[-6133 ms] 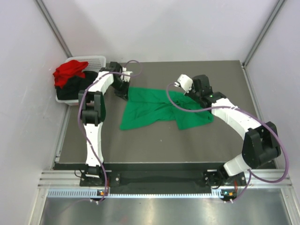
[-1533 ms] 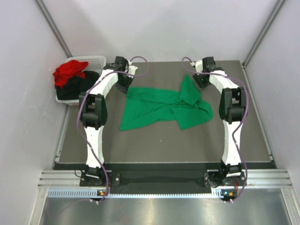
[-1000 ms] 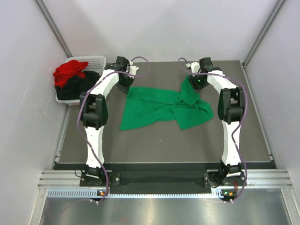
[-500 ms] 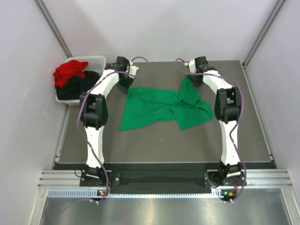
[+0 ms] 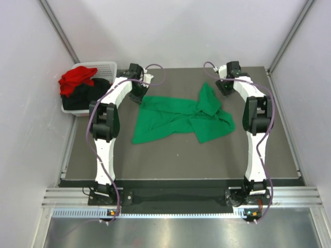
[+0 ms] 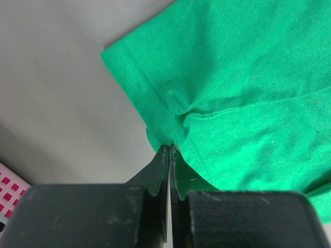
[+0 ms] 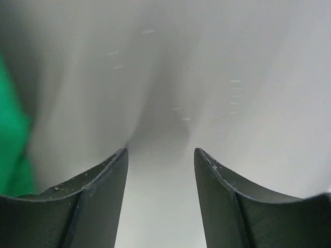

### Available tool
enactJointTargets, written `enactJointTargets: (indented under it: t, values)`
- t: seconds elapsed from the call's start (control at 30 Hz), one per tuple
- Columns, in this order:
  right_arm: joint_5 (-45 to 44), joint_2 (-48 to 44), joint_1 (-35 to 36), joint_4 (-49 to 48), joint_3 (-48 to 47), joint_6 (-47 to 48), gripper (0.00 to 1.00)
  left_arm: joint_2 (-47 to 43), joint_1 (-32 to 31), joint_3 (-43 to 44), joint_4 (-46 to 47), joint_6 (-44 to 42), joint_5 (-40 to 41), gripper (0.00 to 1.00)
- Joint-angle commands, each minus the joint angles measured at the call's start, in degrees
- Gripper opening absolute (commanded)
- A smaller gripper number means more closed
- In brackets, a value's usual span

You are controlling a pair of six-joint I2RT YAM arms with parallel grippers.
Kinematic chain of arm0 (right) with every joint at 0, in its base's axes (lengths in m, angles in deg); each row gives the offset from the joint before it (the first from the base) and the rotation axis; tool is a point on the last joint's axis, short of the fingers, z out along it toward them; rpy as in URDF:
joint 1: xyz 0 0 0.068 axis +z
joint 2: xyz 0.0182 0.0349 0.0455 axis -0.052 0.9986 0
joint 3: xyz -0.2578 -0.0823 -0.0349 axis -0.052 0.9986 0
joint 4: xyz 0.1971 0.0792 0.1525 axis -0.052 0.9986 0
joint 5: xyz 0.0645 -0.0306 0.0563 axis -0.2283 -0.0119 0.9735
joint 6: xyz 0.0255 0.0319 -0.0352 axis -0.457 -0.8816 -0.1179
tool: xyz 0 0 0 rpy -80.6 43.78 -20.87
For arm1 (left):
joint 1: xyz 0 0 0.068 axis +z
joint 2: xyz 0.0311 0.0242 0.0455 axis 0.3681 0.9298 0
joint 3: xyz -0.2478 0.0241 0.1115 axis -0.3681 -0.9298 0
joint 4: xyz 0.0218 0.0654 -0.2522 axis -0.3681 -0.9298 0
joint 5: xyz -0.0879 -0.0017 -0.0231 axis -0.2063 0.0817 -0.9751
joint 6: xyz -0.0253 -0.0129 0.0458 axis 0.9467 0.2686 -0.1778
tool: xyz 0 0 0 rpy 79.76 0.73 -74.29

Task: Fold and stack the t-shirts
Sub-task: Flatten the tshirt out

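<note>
Green t-shirt (image 6: 243,93) hem pinched in left tool (image 6: 169,152), seen wrist view only.

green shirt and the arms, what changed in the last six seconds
The right gripper pulled the right part of the green t-shirt up into a peak toward the far edge, then let go and shifted right; it is now open over bare table. The left gripper stayed shut on the shirt's far-left hem. The red t-shirt and black t-shirt in the white basket did not move.
</note>
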Motion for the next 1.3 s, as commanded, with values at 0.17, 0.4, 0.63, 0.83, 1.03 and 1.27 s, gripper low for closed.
enactJointTargets:
  t: [0.17,0.4,0.63,0.83,1.03,1.27]
  values:
    - [20.8,-8.3,3.3,7.4,0.4,0.7,0.56,0.3,-0.3,2.3,0.8,-0.6,-0.4,0.0]
    - [23.4,-8.1,5.3,8.5,0.2,0.9,0.57,0.2,-0.3,2.1,0.6,-0.7,-0.3,0.0]
    - [20.4,-5.4,6.8,7.6,-0.5,0.4,0.57,0.3,-0.3,2.3,0.7,-1.0,0.2,0.0]
    - [18.9,-4.5,5.9,7.3,-2.2,-0.9,0.56,0.7,-0.3,2.3,0.7,-1.1,0.2,0.0]
    - [23.3,-8.5,2.5,6.9,-0.9,-3.7,0.56,0.7,-0.3,2.3,0.6,-1.1,-0.1,0.0]
    - [30.0,-11.2,-0.6,8.2,0.0,-6.1,0.56,1.4,-0.6,2.7,0.6,-0.7,-0.6,0.0]
